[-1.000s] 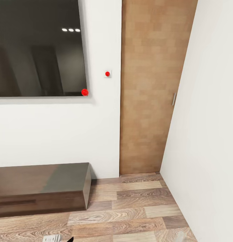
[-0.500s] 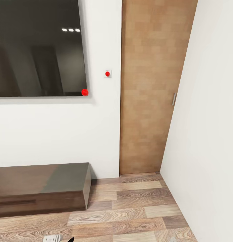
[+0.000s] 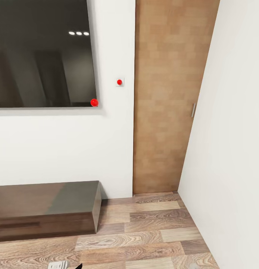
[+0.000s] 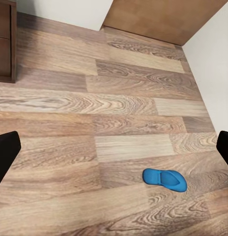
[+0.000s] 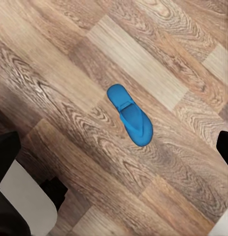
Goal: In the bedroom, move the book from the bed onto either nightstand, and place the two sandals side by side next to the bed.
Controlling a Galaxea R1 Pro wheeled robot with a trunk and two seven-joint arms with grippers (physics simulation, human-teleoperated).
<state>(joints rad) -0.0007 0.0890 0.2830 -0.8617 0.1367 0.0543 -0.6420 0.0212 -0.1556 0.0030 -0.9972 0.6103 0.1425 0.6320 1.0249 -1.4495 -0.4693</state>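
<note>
Left gripper (image 4: 114, 152): fingertips sit black at the far left and right edges of the left wrist frame, wide apart, nothing between them — spread and empty. One blue sandal (image 4: 165, 179) lies flat on the plank floor (image 4: 94, 98), lower right of centre in that frame, well clear of both fingers.

Right gripper (image 5: 114, 147): same picture, dark fingertips at the left and right edges of the right wrist frame, spread and empty. A blue sandal (image 5: 129, 121) lies at frame centre, strap side up, lying diagonally across the frame. Can't tell whether it's the same sandal or the second one.

Head view, outward: low dark cabinet (image 3: 47, 209) at lower left against the white wall, dark framed panel (image 3: 43, 52) above it, wood door (image 3: 170, 97) right of centre, small wall switch (image 3: 119, 82) between panel and door.

Progress, judging from this: nothing done yet. A sandal lies loose on open floor with no bed beside it, neither gripper holds anything. Book, bed and nightstand can't be placed from these frames. Everything is left — pick up sandals, pair them by the bed, move the book.
</note>
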